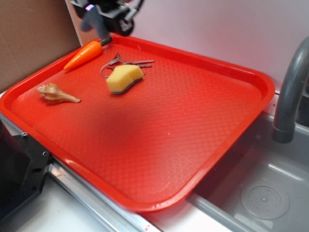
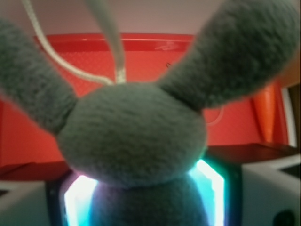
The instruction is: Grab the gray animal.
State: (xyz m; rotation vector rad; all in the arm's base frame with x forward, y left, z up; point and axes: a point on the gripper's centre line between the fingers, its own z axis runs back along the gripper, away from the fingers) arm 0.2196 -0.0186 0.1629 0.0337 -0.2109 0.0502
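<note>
The gray animal (image 2: 136,136) fills the wrist view: round gray plush head, two long ears, a thin white loop (image 2: 51,56) at its top. It sits between my glowing fingers (image 2: 77,202), held tight. In the exterior view my gripper (image 1: 99,21) is at the top left, above the far rim of the red tray (image 1: 159,145), with the gray animal (image 1: 92,20) hanging in it, lifted off the tray.
On the tray lie a toy carrot (image 1: 83,54), a yellow sponge (image 1: 124,78), a set of keys (image 1: 126,62) and a tan seashell (image 1: 55,93). A gray faucet (image 1: 292,92) and a sink (image 1: 263,193) are at the right. A brown board stands at the left.
</note>
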